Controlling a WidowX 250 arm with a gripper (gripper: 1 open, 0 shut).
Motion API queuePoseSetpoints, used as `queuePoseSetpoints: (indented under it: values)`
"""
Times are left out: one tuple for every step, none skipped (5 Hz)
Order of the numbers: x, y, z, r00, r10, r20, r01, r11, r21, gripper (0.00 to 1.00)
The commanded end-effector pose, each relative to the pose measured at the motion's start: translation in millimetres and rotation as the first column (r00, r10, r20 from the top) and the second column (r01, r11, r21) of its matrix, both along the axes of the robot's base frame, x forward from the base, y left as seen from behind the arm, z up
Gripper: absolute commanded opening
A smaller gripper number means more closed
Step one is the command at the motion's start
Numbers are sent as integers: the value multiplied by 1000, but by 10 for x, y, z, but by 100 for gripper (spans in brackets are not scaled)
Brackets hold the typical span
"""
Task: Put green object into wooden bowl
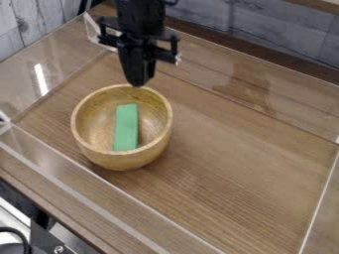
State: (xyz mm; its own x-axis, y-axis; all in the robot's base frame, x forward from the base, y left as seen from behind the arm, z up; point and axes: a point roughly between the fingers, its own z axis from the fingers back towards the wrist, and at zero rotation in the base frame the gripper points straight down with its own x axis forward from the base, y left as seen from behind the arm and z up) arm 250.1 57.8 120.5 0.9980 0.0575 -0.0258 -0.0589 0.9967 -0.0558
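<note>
The green object [126, 127], a flat bright green bar, lies inside the wooden bowl [86, 146], which stands on the left part of the table. The bar rests on the bowl's floor, running from front to back. My black gripper [137, 77] hangs above the bowl's far rim, pointing straight down. Its fingers are shut together and hold nothing. A clear gap separates the fingertips from the bar.
Low transparent walls [159, 223] fence the wooden tabletop [239, 149] on all sides. A grey plank wall [265, 25] stands behind the table.
</note>
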Motion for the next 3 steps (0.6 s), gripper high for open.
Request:
queuePoseSetpoints:
  values:
    - [49, 3, 106, 999, 28, 44, -29, 1000, 8, 0]
    - [25, -29, 101, 998, 40, 41, -40, 999, 4, 0]
    - [-49, -68, 169, 999, 33, 37, -33, 999, 1, 0]
